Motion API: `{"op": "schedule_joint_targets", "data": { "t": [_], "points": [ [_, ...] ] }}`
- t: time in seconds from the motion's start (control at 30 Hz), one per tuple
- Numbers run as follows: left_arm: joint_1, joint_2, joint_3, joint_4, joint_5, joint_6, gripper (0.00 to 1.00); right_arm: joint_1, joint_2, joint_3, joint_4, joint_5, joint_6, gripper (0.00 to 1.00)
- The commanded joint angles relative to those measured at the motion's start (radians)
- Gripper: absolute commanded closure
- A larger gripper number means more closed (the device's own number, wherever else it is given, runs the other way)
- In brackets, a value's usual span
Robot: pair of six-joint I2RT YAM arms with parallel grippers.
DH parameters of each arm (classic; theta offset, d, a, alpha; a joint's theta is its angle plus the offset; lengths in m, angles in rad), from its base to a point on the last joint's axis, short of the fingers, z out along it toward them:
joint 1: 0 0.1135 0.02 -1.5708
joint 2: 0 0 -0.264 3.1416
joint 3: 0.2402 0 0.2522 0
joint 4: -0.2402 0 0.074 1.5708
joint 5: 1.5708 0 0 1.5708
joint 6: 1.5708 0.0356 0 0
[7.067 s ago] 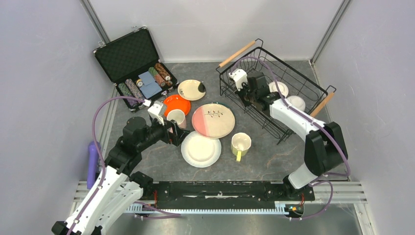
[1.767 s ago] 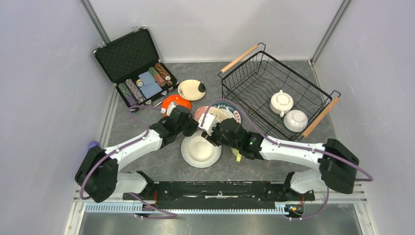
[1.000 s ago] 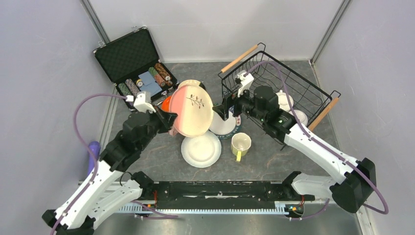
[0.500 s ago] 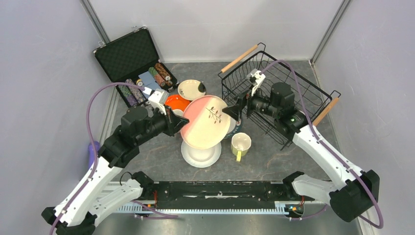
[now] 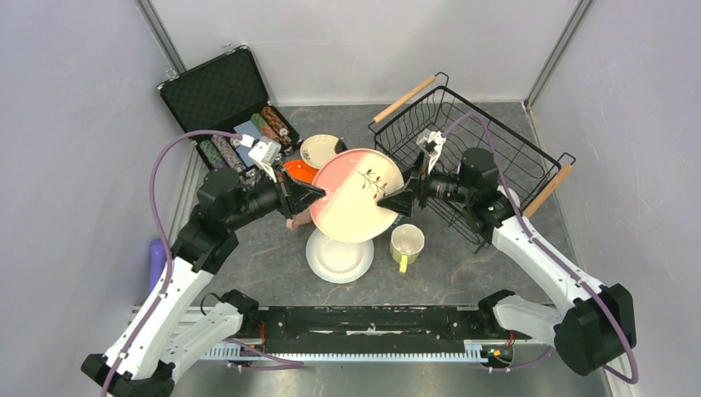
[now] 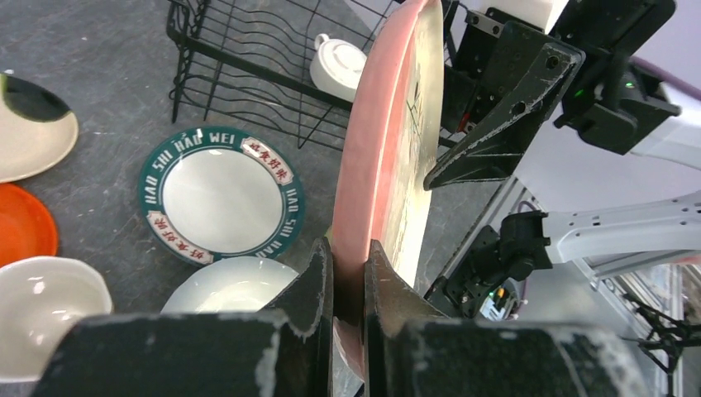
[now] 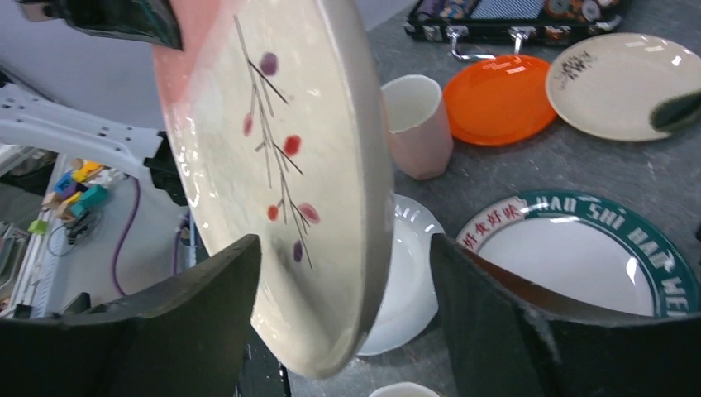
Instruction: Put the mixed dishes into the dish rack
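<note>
The left pincer (image 6: 347, 277) is clamped tight on the round pink-and-cream ceramic plate (image 5: 351, 207), gripping the rim farthest from the large black wire dish rack (image 5: 438, 136) with pale wooden handles. It holds the plate tilted above the dark grey bench (image 5: 463, 277), just outside the rack's front-left wall. The right pincer (image 7: 340, 248) is spread wide astride the rim nearest the rack; whether its fingers touch I cannot tell. Beneath, a teal-rimmed plate (image 6: 221, 194) lies near the rack's front wall, a plain white plate (image 5: 339, 258) and a yellow-green mug (image 5: 407, 244) sit farther out, and a white mug (image 6: 337, 66) rests inside the rack.
</note>
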Motion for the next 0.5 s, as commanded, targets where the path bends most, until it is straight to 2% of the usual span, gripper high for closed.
{"op": "schedule_joint_targets", "data": {
  "t": [0.0, 0.07, 0.2, 0.3, 0.4, 0.47],
  "points": [
    [0.024, -0.001, 0.006, 0.252, 0.160, -0.100, 0.98, -0.005, 0.010, -0.033, 0.221, -0.142, 0.129, 0.23],
    [0.030, 0.007, 0.001, 0.270, 0.195, -0.106, 0.98, -0.004, 0.009, -0.055, 0.332, -0.178, 0.210, 0.33],
    [0.034, 0.001, 0.008, 0.279, 0.229, -0.104, 0.98, -0.005, -0.009, -0.059, 0.420, -0.208, 0.297, 0.45],
    [0.041, 0.003, 0.022, 0.272, 0.242, -0.098, 0.98, -0.011, -0.035, -0.048, 0.422, -0.225, 0.312, 0.45],
    [0.053, 0.005, 0.024, 0.285, 0.256, -0.104, 0.98, -0.026, -0.055, -0.041, 0.411, -0.238, 0.325, 0.52],
    [0.062, 0.006, 0.025, 0.294, 0.267, -0.109, 0.98, -0.036, -0.062, -0.041, 0.412, -0.250, 0.338, 0.53]
  ]
}}
